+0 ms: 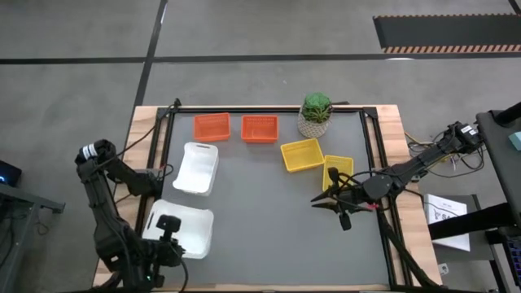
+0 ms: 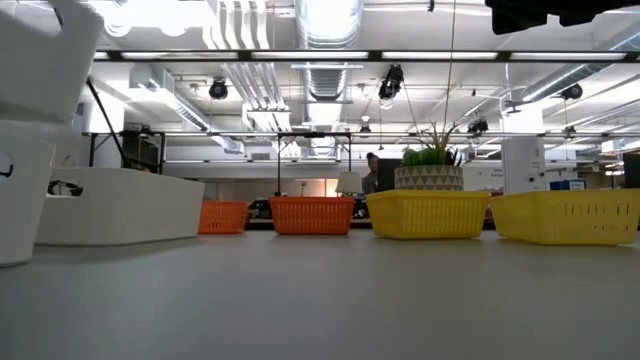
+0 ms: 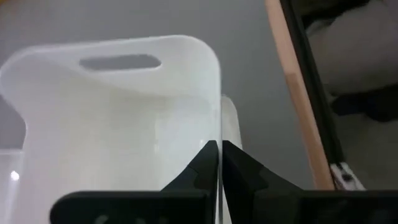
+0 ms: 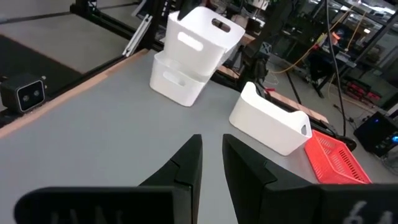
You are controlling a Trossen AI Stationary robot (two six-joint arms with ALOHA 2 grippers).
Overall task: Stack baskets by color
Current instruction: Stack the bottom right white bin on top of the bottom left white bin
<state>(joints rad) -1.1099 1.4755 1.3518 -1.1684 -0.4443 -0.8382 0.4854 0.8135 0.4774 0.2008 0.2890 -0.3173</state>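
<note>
My left gripper [image 3: 219, 149] is shut on a white basket [image 4: 200, 32] at the table's near left. That basket is held tilted above a second white basket [image 4: 177, 79], which stands on the table. A third white basket [image 1: 197, 168] stands farther back. Two orange baskets [image 1: 212, 126] [image 1: 260, 129] sit side by side at the far edge. Two yellow baskets [image 1: 302, 155] [image 1: 338, 171] stand at the right. Next to the yellow ones, my right gripper [image 4: 212, 146] hovers above the mat, slightly open with nothing between its fingers. My left gripper pinches a side wall of the upper white basket at its rim [image 3: 217, 127], one finger inside the basket and one outside. The fingers slant down from above. The basket is tilted, its lower part above the second white basket [image 3: 230, 121].
A potted green plant [image 1: 316, 114] stands at the far edge beside the yellow baskets. A black frame [image 1: 370, 163] and wooden borders edge the grey mat. The mat's middle [image 1: 269, 220] is bare.
</note>
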